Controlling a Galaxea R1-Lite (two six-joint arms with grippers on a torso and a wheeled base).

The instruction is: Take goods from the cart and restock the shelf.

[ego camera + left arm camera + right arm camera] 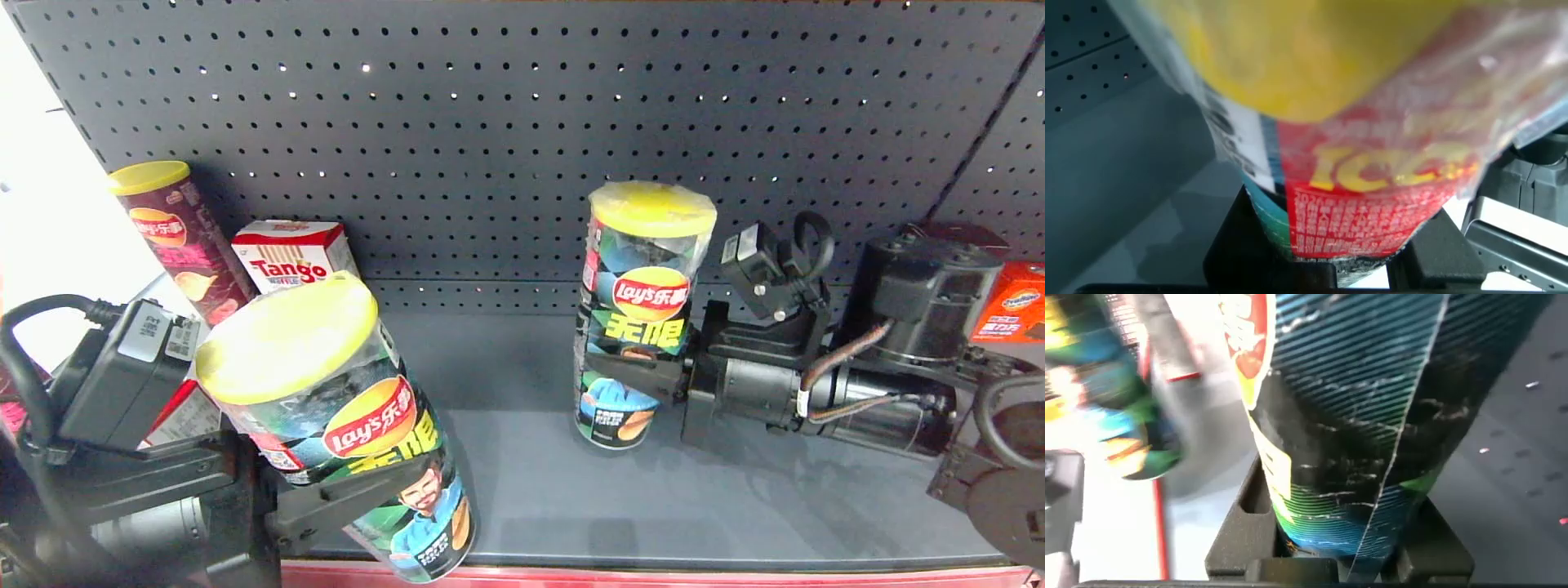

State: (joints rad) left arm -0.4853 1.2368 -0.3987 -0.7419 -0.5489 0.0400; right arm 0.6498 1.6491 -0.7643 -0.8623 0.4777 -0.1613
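Right, both claws are loaded: left gripper (367, 486) is clamped round the lower body of the tilted can (326, 384), which hangs at the shelf (735, 506) front edge, top leaning left. The right gripper (629, 374) is closed on the upright can (641, 310) mid-shelf, near the pegboard (490, 122), base at or just off the board, can't tell which. Handling, prob.: light cardboard tubes, stiff but crushable, film wrap slick, contents fragile, so grip mid-to-low body w/ modest squeeze, never the lid. Count: 2 blue-green cans w/ yellow lids, 1 maroon can (175, 237) and 1 wafer box (294, 257) back left, 1 orange box (1012, 302) far right.
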